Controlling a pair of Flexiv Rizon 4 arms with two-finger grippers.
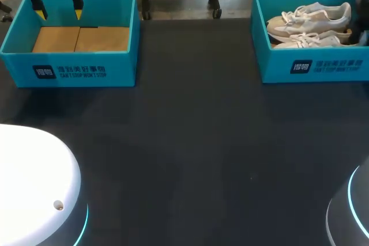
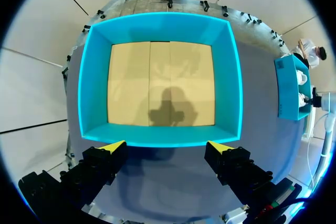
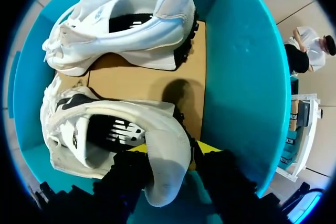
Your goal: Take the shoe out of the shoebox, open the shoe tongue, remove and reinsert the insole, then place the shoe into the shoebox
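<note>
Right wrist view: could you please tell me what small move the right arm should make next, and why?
Probably close the jaws of the right gripper on the heel of the nearer white sneaker: they stand open astride it inside the teal shoebox, so gripping likely precedes lifting it out.

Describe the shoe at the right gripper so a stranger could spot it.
Find the teal shoebox on the table's right, the one holding two white shoes. Of the pair, it is the shoe on the robot's side, its heel at the right gripper; the other shoe lies farther back.
</note>
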